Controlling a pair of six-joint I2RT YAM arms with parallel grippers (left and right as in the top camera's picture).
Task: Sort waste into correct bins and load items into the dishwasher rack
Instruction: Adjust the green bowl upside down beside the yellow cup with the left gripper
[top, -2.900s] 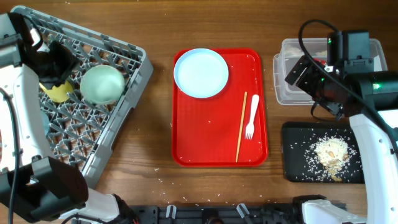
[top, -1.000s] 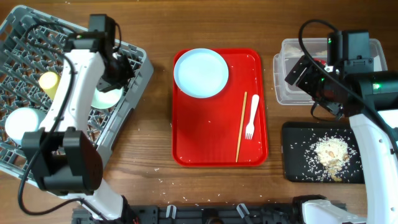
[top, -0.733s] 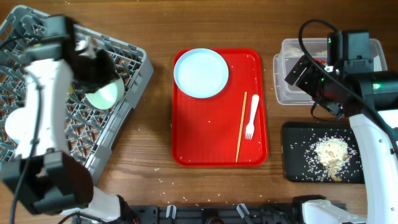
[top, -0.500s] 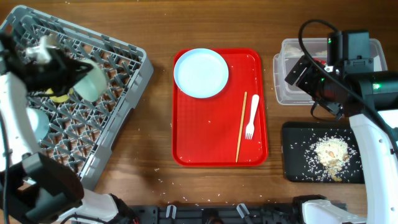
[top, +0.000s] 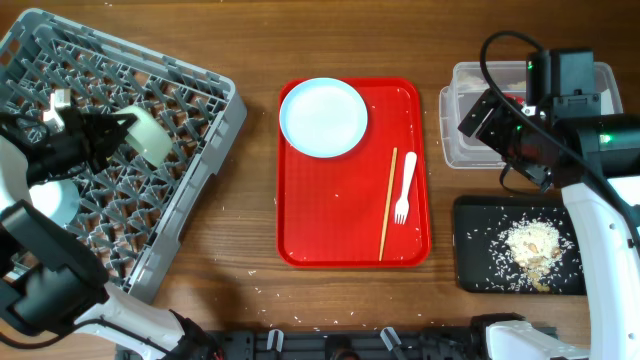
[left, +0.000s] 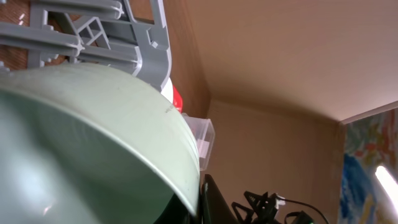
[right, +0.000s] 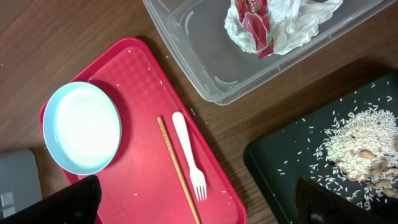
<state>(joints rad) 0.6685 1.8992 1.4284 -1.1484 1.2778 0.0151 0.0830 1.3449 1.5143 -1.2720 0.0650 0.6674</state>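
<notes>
- Left gripper (top: 118, 136) is clamped on the rim of the mint green bowl (top: 146, 135), which is tipped on its side over the middle of the dishwasher rack (top: 190, 95). The lower left of the left wrist view is filled by the bowl's pale green wall, with a corner of grey lattice above it.
- A light blue bowl (top: 55, 200) sits in the rack near its left edge, partly behind the left arm.
- On the red tray (top: 340, 220) at the table's centre, the pale blue plate (top: 323, 117) lies in the top left corner. The wooden chopstick (top: 388, 203) and the white fork (top: 405, 187) lie side by side along the right half, tines pointing to the near edge.
- Right gripper (top: 485, 118) hangs with its fingers (right: 68, 202) spread wide and nothing between them, above the left end of the clear tub (right: 205, 68).
- Inside that tub lie the red printed wrapper (right: 255, 22) and crumpled white tissue (right: 292, 25), bunched together at one end (the wrapper draped across the tissue).
- The black tray (top: 480, 270) sits just in front of the tub at the table's right edge, holding a heap of beige food scraps (top: 532, 245) ringed by scattered rice.
- Loose rice grains also dot the wooden table (top: 250, 280) and the red tray.
</notes>
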